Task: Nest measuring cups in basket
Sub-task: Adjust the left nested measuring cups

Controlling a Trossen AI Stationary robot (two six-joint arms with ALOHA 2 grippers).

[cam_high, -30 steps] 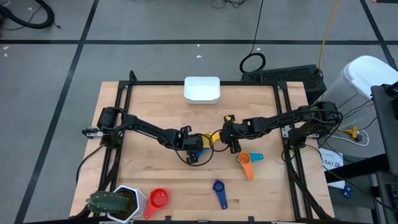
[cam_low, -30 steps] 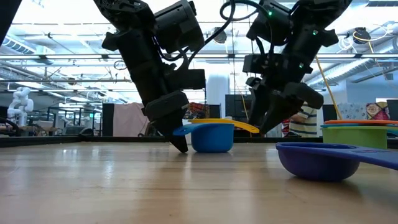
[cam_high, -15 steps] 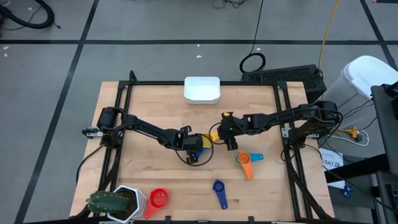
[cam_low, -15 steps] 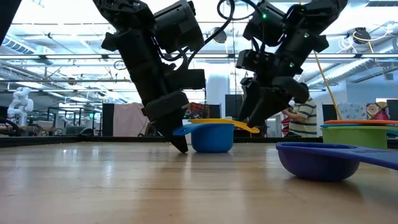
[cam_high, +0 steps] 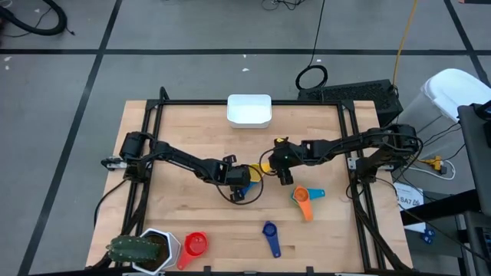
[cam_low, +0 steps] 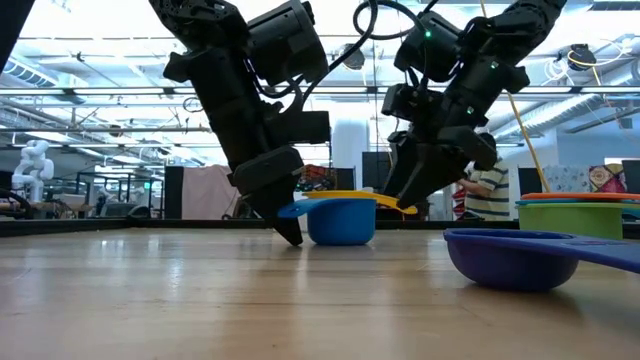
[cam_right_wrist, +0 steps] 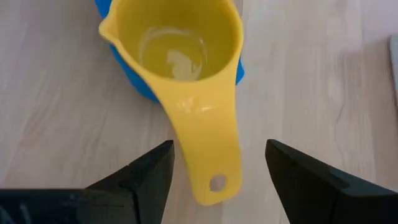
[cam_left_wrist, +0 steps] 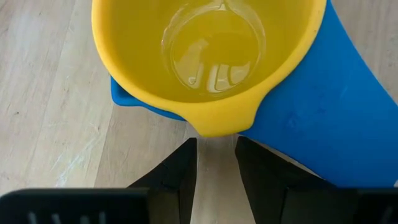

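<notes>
A yellow measuring cup (cam_right_wrist: pixel 180 56) sits nested in a light-blue cup (cam_left_wrist: pixel 323 118) mid-table. The right gripper (cam_right_wrist: pixel 217 168) straddles its handle, jaws apart; the left gripper (cam_left_wrist: pixel 216 163), fingers nearly together, points at its spout. Only the high view shows the whole white basket (cam_high: pixel 249 110)

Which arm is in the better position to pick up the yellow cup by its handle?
Right, probably. The right tool is open with the yellow cup's handle between its fingers. The left tool sits at the cup's spout side, by the blue cup beneath.
</notes>
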